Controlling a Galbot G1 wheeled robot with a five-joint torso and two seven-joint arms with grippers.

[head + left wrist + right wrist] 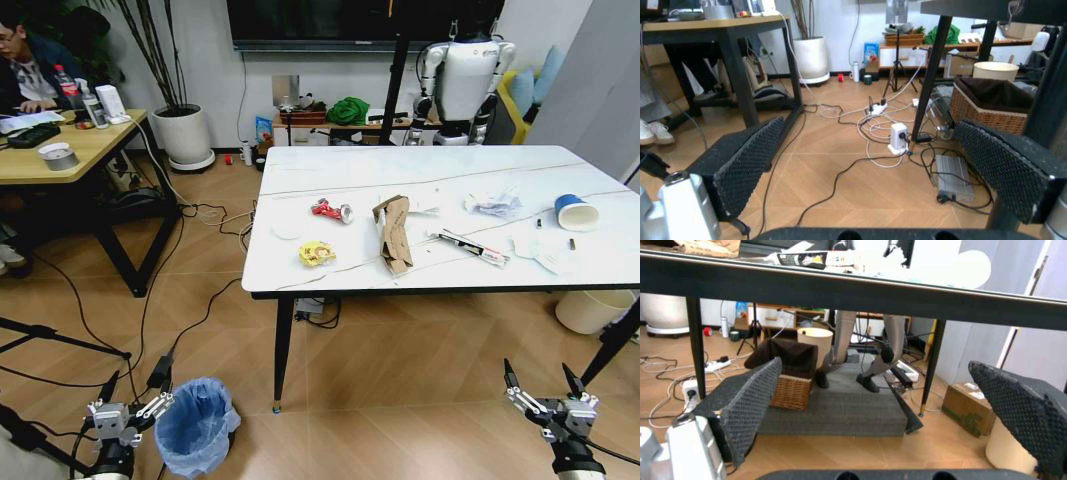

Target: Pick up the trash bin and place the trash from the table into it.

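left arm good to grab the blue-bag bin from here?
Probably yes. The left gripper hangs open just beside the trash bin on the floor, with nothing between them; the table leg stands farther off.

The head camera looked forward and down from well back of the table's (440,170) near edge, over its whole top; both wrist cameras sat just below tabletop height, facing forward beneath that edge; they shared the wicker basket (987,107) underneath.

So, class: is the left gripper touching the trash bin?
Apart. In the head view the left gripper, jaws open, hangs beside the bin with floor visible between them; the left wrist view shows only floor and cables between its pads.
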